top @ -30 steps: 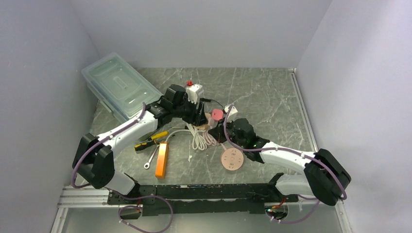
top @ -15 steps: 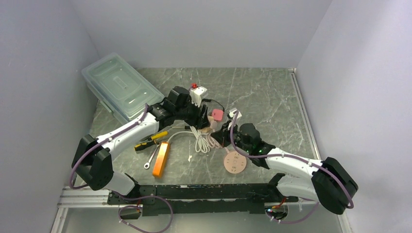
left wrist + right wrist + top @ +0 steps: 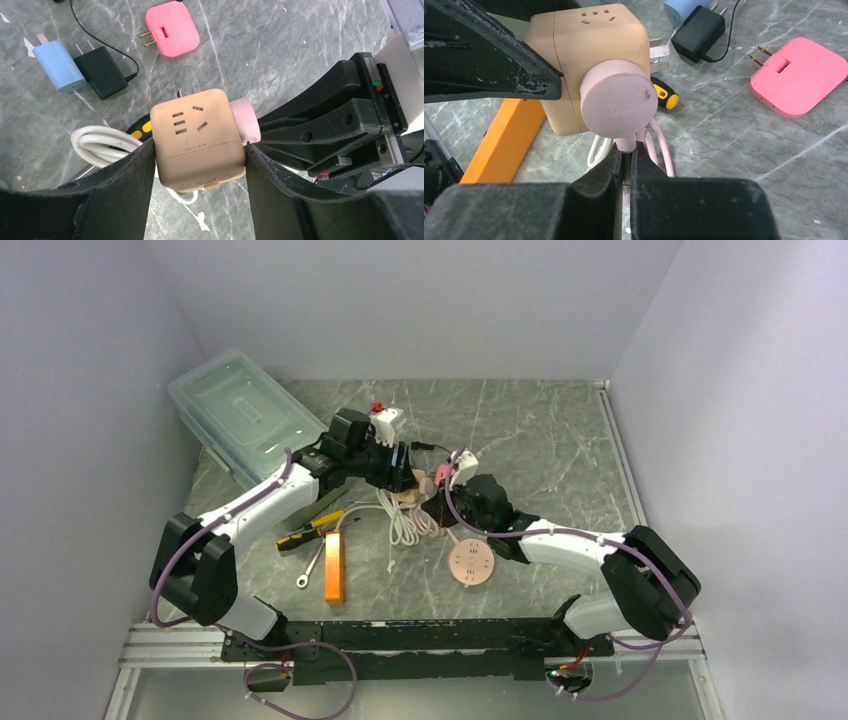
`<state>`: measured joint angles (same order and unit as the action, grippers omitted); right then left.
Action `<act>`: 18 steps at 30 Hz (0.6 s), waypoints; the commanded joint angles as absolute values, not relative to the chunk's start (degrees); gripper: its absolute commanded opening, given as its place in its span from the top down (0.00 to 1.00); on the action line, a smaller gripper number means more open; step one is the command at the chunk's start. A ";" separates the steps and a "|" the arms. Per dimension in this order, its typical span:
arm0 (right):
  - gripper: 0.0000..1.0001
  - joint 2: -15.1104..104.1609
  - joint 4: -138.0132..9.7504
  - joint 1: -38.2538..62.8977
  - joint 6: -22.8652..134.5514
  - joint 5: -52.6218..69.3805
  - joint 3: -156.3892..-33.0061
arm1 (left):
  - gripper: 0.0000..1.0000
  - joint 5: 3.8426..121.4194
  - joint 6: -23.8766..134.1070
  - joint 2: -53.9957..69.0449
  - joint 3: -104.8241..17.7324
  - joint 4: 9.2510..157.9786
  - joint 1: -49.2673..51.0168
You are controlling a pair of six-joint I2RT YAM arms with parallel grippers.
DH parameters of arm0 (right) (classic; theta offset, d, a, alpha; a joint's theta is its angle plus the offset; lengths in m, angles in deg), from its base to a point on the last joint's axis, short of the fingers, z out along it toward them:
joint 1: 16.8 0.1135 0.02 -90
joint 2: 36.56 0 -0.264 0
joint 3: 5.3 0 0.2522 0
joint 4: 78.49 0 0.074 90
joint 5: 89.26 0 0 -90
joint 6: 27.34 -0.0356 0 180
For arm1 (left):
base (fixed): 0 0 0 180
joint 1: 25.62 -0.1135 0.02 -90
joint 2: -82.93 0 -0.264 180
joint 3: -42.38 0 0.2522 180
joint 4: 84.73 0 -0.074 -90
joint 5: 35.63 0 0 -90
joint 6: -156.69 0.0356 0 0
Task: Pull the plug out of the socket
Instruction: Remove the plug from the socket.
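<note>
Grey marble table (image 3: 560,440), walled on the left, back and right; the grippers meet near its middle, well apart from the right wall. The left gripper (image 3: 197,150) clamps the tan cube socket (image 3: 195,130) by two opposite faces. The right gripper (image 3: 625,155) is pinched tight on the stem of the pink plug (image 3: 618,100) (seated in the socket's side face). A clear lidded bin (image 3: 245,420) sits at the far-left edge, its contents unreadable.

The plug (image 3: 618,104) sits in the socket's (image 3: 197,137) side, with the coiled cable (image 3: 95,144) beneath them
</note>
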<state>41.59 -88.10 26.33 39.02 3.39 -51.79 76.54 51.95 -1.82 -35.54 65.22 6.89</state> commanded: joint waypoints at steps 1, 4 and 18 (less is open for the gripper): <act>1.00 44.15 -82.57 24.94 37.56 -3.27 -53.86 | 1.00 86.13 49.62 0.49 -36.21 69.45 6.12; 1.00 42.52 -83.70 24.94 37.72 -2.65 -52.81 | 1.00 82.46 52.66 0.36 -37.30 66.57 6.13; 1.00 30.64 -95.86 24.94 39.88 5.59 -43.94 | 1.00 66.28 63.47 -2.94 -40.22 58.79 13.11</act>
